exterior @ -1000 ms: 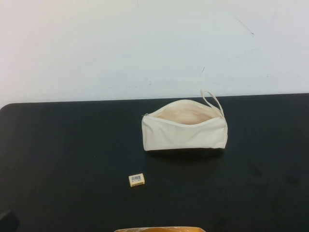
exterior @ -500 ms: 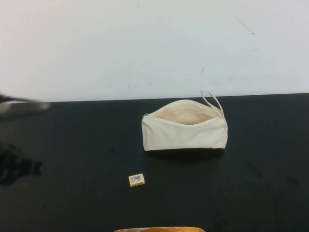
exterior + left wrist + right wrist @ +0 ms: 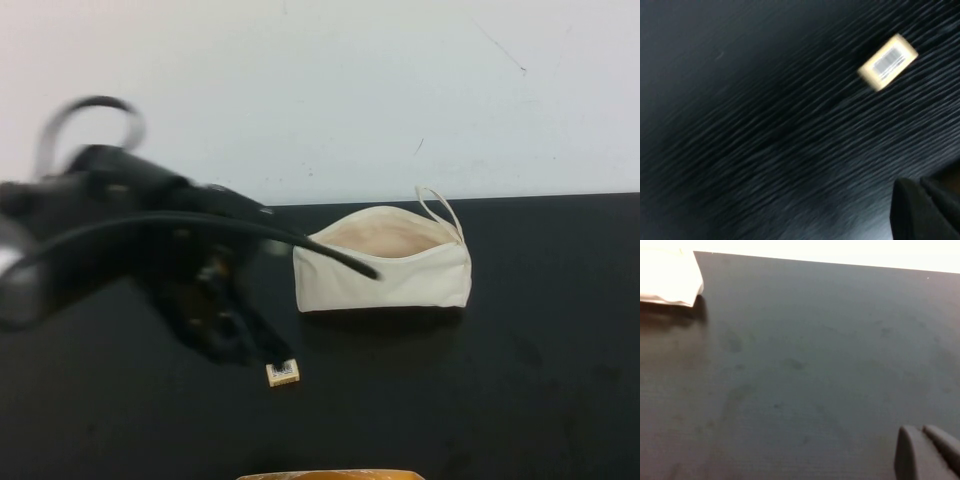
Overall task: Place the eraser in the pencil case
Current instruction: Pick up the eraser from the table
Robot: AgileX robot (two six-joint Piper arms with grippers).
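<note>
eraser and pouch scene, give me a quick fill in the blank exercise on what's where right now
1. The small yellow rectangular eraser with a barcode label lies on the ____ tabletop.
2. The cream fabric pencil case has its zipper ____.
3. The left pincer hangs just beside the eraser, on the robot's ____ side of it.
4. The right pincer shows only in its own wrist view, above bare table, and it holds ____.

Missing words: black; open; left; nothing
</note>
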